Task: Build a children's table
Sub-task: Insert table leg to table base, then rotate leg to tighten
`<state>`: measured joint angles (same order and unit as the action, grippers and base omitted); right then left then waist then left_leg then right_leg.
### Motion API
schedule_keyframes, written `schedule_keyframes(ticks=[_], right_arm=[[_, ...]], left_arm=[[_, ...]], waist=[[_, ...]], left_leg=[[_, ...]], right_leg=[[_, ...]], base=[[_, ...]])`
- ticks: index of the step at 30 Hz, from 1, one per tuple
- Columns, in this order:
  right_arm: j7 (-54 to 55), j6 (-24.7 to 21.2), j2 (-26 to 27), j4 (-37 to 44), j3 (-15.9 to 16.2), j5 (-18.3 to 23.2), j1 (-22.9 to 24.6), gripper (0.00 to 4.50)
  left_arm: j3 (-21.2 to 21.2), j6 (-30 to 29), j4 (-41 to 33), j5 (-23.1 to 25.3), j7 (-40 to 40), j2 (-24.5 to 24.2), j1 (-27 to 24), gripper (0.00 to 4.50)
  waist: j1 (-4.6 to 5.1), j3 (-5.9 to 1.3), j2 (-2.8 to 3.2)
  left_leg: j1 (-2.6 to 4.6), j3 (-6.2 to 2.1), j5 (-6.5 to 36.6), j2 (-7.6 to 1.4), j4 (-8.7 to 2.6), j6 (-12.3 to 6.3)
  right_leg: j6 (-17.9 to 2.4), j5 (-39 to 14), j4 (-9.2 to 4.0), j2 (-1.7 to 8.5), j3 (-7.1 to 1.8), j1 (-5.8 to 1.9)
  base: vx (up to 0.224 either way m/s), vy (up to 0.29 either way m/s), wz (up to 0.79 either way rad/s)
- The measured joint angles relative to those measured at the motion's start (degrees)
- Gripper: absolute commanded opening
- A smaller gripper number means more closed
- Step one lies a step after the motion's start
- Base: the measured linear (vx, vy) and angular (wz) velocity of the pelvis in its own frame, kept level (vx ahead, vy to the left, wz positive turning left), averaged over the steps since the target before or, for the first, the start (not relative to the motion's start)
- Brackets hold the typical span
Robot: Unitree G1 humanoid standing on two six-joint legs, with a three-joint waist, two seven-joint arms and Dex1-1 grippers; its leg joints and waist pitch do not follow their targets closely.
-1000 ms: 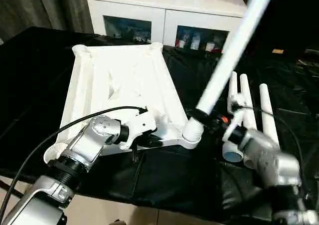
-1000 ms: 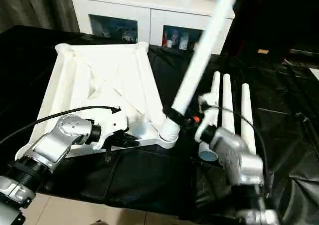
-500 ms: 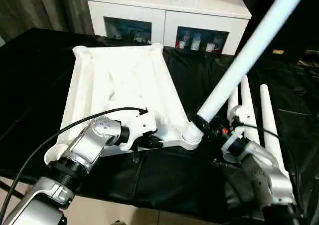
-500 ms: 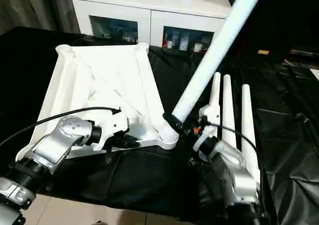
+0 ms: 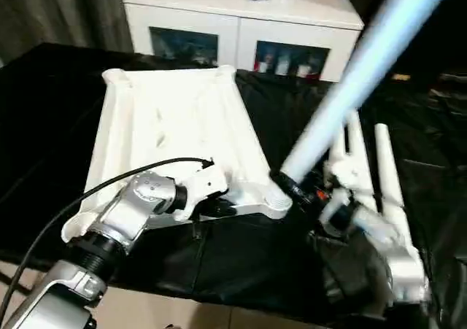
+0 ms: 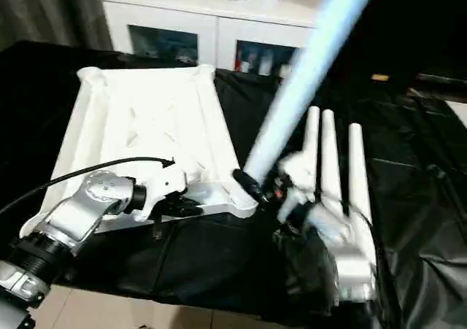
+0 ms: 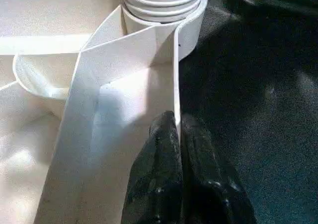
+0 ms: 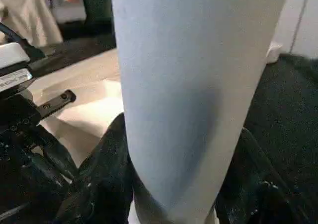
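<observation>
The white table top (image 5: pixel 171 136) lies upside down on the black cloth (image 5: pixel 66 110), ribbed underside up. A long white leg (image 5: pixel 350 77) stands tilted in the near right corner socket (image 5: pixel 273 198), leaning up to the right. The right gripper (image 5: pixel 295 190) grasps this leg just above the socket. The left gripper (image 7: pixel 178 134) is clenched on the top's thin near edge wall, left of the socket. Three more legs (image 5: pixel 379 161) lie side by side to the right. A white cabinet (image 5: pixel 241 26) stands beyond.

A white cabinet (image 5: pixel 241 22) with glass doors stands behind the black cloth (image 5: pixel 241 267).
</observation>
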<state>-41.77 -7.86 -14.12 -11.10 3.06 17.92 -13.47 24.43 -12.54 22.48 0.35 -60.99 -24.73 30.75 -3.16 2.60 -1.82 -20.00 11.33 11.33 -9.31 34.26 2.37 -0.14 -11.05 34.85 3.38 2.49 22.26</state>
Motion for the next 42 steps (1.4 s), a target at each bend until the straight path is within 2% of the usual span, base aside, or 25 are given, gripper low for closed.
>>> schedule_keyframes(ticks=[7, 11, 20, 23, 26, 28, 30, 33, 34, 35, 36, 37, 38, 39, 40, 41, 42], right_arm=[[-3.3, -8.9, -4.2, -0.1, 2.6, -0.3, -5.4, 1.84], [-4.3, -12.5, -5.6, 1.0, 3.1, -0.4, -6.4, 1.84], [-3.4, -12.5, -5.3, 1.9, 3.8, -0.8, -5.1, 1.84], [-0.1, -11.9, -2.3, 0.5, 3.7, -2.0, -6.1, 1.84], [4.3, -11.4, 0.1, -1.7, 3.7, -2.8, -7.5, 1.84], [8.9, -11.3, 2.2, -4.1, 3.4, -3.6, -9.3, 1.84], [15.1, -11.3, 5.2, -7.5, 2.7, -5.2, -11.2, 1.84], [22.9, -10.6, 8.7, -12.4, 1.2, -6.7, -14.4, 1.84], [25.2, -10.5, 9.6, -14.2, 0.8, -7.0, -15.6, 1.84], [26.8, -10.2, 10.3, -15.4, 0.5, -7.3, -16.3, 1.84], [28.4, -9.5, 10.9, -16.4, 0.1, -7.6, -17.0, 1.84], [30.2, -9.0, 11.6, -17.8, -0.3, -8.0, -18.0, 1.84], [31.5, -8.8, 12.3, -19.2, -0.4, -8.4, -19.3, 1.84], [33.1, -8.4, 13.0, -20.8, -0.5, -8.7, -20.5, 1.84], [35.6, -7.6, 14.1, -22.7, -0.9, -9.1, -21.8, 1.84], [37.6, -6.8, 14.7, -23.9, -1.7, -9.4, -22.7, 1.84], [39.0, -6.4, 15.0, -24.7, -2.1, -9.6, -23.2, 1.84]], left_arm=[[0.0, 0.0, -0.1, 0.0, 0.0, -0.3, 0.0, 0.0], [0.0, 0.0, -0.3, 0.0, 0.0, -0.4, -0.2, 0.0], [0.1, 0.2, -1.2, -0.1, -0.4, -1.1, -1.0, 0.0], [-1.0, -0.7, -1.3, -0.2, -0.2, -1.9, -1.3, 0.0], [-1.6, -2.6, -1.2, 0.0, 2.2, -1.4, -1.3, 0.0], [-2.3, -5.0, -1.2, 0.7, 5.2, 0.4, -1.3, 0.0], [-3.3, -9.3, -1.4, 1.6, 8.8, 2.7, -1.1, 0.0], [-3.5, -15.3, -2.7, 2.5, 14.3, 6.8, -0.7, 0.0], [-3.5, -17.2, -3.0, 3.2, 16.2, 8.0, -0.6, 0.0], [-3.5, -18.6, -3.2, 3.6, 17.4, 8.9, -0.4, 0.0], [-3.4, -20.0, -3.3, 4.1, 18.9, 10.2, -0.1, 0.0], [-3.4, -21.2, -3.3, 4.7, 20.4, 11.2, 0.4, 0.0], [-3.8, -21.7, -3.5, 5.0, 21.4, 11.8, 0.6, 0.0], [-4.0, -22.5, -3.5, 5.1, 22.5, 12.8, 0.6, 0.0], [-4.2, -23.9, -3.5, 5.2, 23.8, 14.2, 0.8, 0.0], [-4.2, -24.7, -3.5, 5.6, 25.4, 15.8, 1.3, 0.0], [-4.2, -25.0, -3.5, 6.0, 26.8, 16.9, 1.3, 0.0]], waist=[[0.08, -0.09, -0.18], [0.06, -0.14, -0.27], [0.08, -0.39, -0.48], [1.09, -0.31, -0.31], [1.64, -0.26, -0.25], [1.93, -0.13, 0.09], [2.94, -0.05, 0.39], [4.15, 0.34, 1.06], [4.21, 0.46, 1.19], [4.18, 0.48, 1.17], [3.37, 0.39, 0.6], [2.54, -0.15, -1.36], [2.07, -0.16, -1.97], [1.04, -0.25, -1.54], [0.35, -0.71, 0.07], [0.34, -0.77, 0.45], [0.65, -0.69, -0.14]], left_leg=[[-0.01, -0.01, 0.0, 0.0, 0.0, 0.0], [-0.01, -0.01, 0.0, -0.01, -0.01, 0.0], [0.06, -0.02, 0.0, -0.01, -0.17, 0.02], [0.1, -0.08, 0.0, -0.01, -0.19, 0.03], [0.16, -0.25, 0.0, 0.0, -0.17, 0.03], [0.14, -0.89, 0.0, -0.01, -0.17, 0.03], [0.23, -1.64, 0.0, -0.01, -0.17, 0.05], [0.14, -2.73, 0.0, -0.02, -0.23, 0.06], [-0.08, -2.77, 0.0, -0.1, -0.59, 0.06], [-0.01, -2.57, 0.0, -0.11, -0.94, 0.06], [0.36, -1.23, 0.0, -0.16, -1.4, 0.06], [0.94, 0.69, 0.1, 0.36, -1.57, 0.18], [0.76, 0.41, 1.3, 0.45, -0.05, 0.72], [0.75, -2.03, 2.4, 0.54, 2.35, 0.46], [0.76, -5.16, 2.4, 0.85, 3.11, 0.77], [0.85, -5.27, 2.6, 0.67, 2.04, 2.81], [0.95, -4.53, 2.2, 0.41, 1.19, 2.89]], right_leg=[[0.0, 0.0, -0.06, 0.0, 0.0, 0.0], [0.0, 0.0, -0.06, 0.0, 0.02, 0.01], [0.1, -0.1, -0.08, 0.0, 0.05, 0.01], [0.1, -0.1, -0.07, -0.01, 0.09, 0.02], [0.1, -0.1, -0.27, -0.01, 0.22, 0.13], [0.1, -0.1, -1.06, -0.01, 0.89, 0.08], [0.1, -0.1, -2.0, 0.01, 1.73, -0.25], [-0.1, -0.2, -3.44, 0.14, 3.41, -1.37], [-0.9, -0.8, -2.96, 0.16, 3.81, -1.61], [-1.7, -2.5, -1.52, 0.37, 3.98, -1.54], [-2.5, -3.7, 1.92, 0.86, 3.66, -1.22], [-0.4, -5.4, 3.58, 1.48, 1.08, -1.45], [0.0, -5.1, 3.93, 1.81, 1.01, -0.72], [0.0, -5.1, 3.96, 1.78, 1.44, -0.04], [0.0, -5.1, 3.74, 1.78, 3.22, -0.18], [-0.3, -4.3, 3.39, 1.79, 3.53, -0.13], [-0.7, -3.2, 2.71, 1.5, 3.11, -0.03]], base=[[0.0, 0.0, 0.0], [0.0, 0.0, 0.0], [0.0, 0.0, 0.0], [0.0, 0.0, 0.0], [0.0, 0.0, 0.0], [-0.03, 0.01, -0.06], [-0.079, 0.041, -0.15], [-0.059, 0.048, -0.15], [-0.101, 0.028, -0.02], [-0.071, 0.005, 0.0], [-0.092, -0.024, 0.1], [0.03, -0.116, 0.15], [0.027, -0.13, -0.14], [0.048, -0.101, -0.23], [0.067, 0.011, -0.45], [0.0, 0.0, 0.0], [0.0, 0.0, 0.0]])
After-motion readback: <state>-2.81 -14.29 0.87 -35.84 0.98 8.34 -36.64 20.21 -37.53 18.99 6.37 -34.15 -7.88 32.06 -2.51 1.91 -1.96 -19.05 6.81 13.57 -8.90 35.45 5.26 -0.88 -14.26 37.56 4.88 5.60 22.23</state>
